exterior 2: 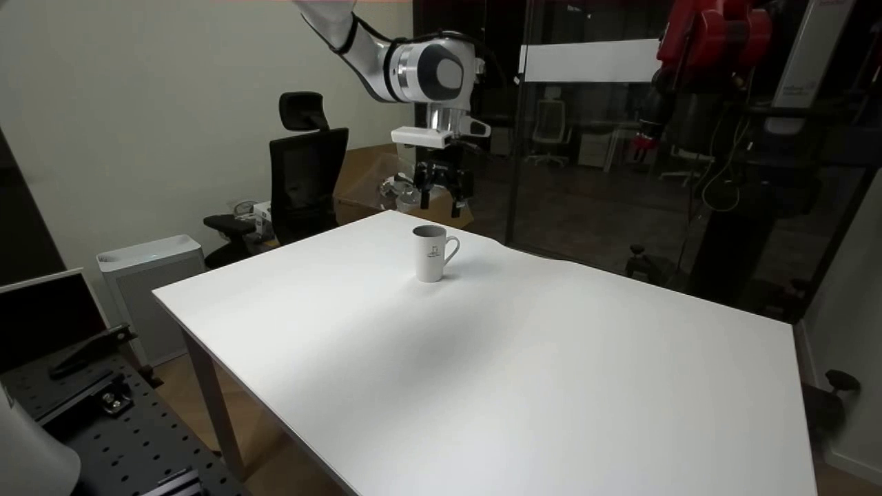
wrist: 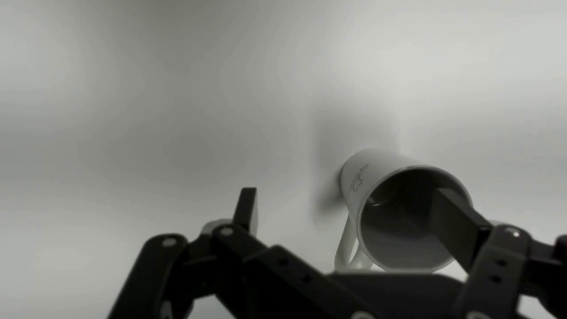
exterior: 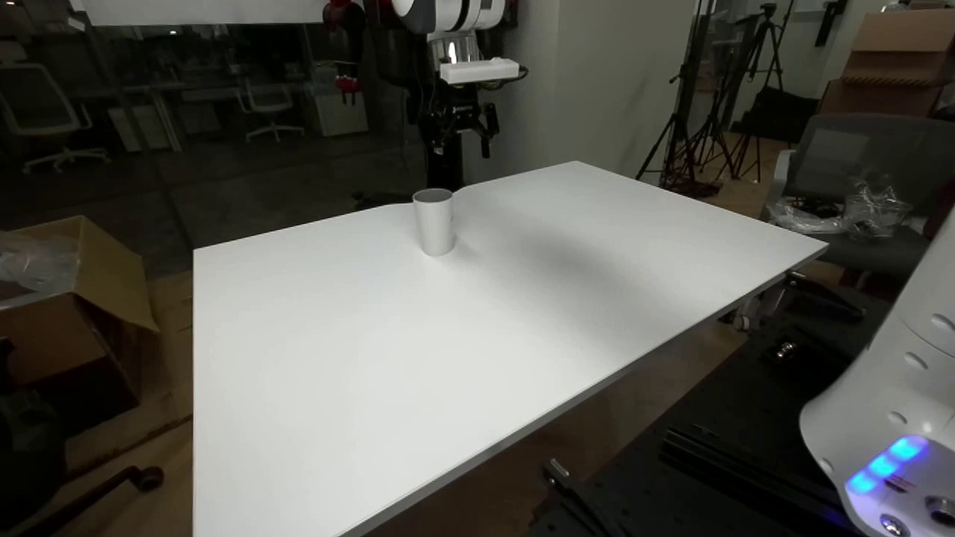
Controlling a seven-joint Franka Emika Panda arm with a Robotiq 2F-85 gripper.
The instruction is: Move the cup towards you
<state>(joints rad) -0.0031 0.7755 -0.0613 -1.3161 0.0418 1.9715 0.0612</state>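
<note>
A white mug (exterior 2: 426, 267) stands upright near the far edge of the smooth white counter (exterior 2: 586, 386). Its body is a tall, slightly tapering cylinder, grey inside, with a thin dark line drawing (exterior 2: 433, 253) on the wall and a looped handle (wrist: 345, 243), which points right in an exterior view. The black, jointed pincer (exterior 2: 440, 204) hangs higher than the mug and apart from it, released, its blocky fingers (wrist: 244, 210) spread wide. In an exterior view, crumpled clear plastic (exterior: 33, 261) lies in an open brown cardboard box (exterior: 45, 343) at left.
</note>
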